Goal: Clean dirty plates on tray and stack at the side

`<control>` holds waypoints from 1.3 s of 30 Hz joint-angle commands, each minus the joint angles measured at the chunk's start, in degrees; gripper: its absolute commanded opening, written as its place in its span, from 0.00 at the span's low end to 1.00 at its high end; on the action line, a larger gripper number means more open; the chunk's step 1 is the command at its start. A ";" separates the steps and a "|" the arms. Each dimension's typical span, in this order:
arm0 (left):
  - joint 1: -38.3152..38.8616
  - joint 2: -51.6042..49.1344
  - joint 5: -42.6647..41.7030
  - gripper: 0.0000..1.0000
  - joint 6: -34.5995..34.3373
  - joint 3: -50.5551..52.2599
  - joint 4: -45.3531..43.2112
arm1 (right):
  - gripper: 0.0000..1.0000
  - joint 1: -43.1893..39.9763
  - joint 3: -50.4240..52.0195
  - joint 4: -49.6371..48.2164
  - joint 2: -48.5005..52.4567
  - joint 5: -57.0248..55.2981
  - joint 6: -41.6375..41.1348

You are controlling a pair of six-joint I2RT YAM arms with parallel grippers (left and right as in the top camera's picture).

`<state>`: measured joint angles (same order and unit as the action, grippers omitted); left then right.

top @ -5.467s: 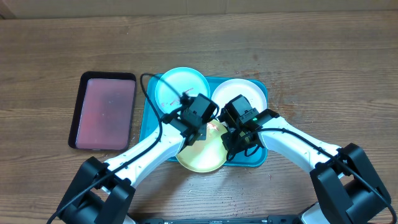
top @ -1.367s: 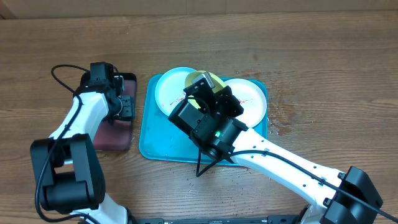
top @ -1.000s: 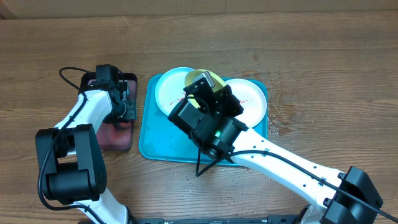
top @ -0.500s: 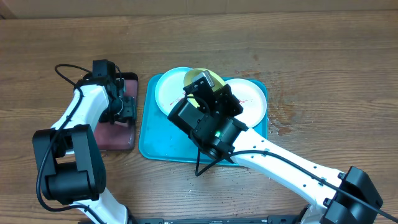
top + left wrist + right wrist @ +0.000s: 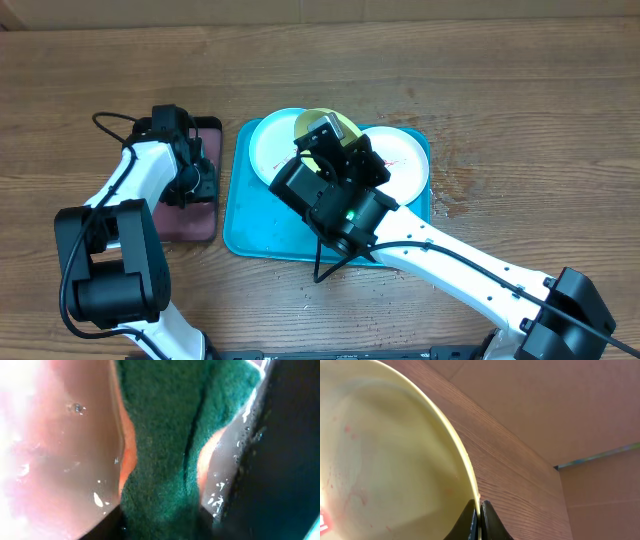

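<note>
My right gripper [image 5: 479, 505] is shut on the rim of the light green-rimmed plate [image 5: 385, 455], which it holds tilted above the teal tray [image 5: 250, 225]. Faint red smears show on the plate's inside. From overhead this plate [image 5: 325, 125] hangs between the light blue plate [image 5: 268, 148] and the white plate [image 5: 402, 152], both lying in the tray. My left gripper [image 5: 196, 182] is down in the black tray [image 5: 190, 222] on the left. In the left wrist view the left gripper [image 5: 160, 516] pinches a green sponge [image 5: 160, 435] over the wet pinkish floor.
The black tray with the pinkish-red inside lies left of the teal tray with a narrow gap between them. My right arm [image 5: 430, 250] crosses the teal tray's front right part. Bare wooden table [image 5: 520, 120] surrounds both trays.
Since 5.5 s ago the right arm has lifted the green-rimmed plate and the left arm has gone to the black tray. In the last second the left gripper shifted slightly there; the right arm stayed still.
</note>
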<state>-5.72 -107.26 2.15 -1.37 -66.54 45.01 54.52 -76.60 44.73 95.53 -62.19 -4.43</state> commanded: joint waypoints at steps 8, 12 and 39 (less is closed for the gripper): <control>-0.33 0.17 -0.09 0.04 -1.36 -0.52 -0.04 | 0.04 0.44 -1.92 -0.33 -2.43 -1.64 -0.20; -0.31 1.86 -0.11 0.05 -1.64 -3.85 1.66 | 0.04 0.44 -1.92 -0.33 -2.43 -1.64 -0.20; -0.26 5.38 -2.43 0.73 -1.88 -7.19 4.55 | 0.04 0.59 -1.86 -6.27 -2.51 4.55 4.09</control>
<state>-5.72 -102.94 0.60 -3.01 -72.88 49.74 54.48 -76.73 38.46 95.50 -61.67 -5.96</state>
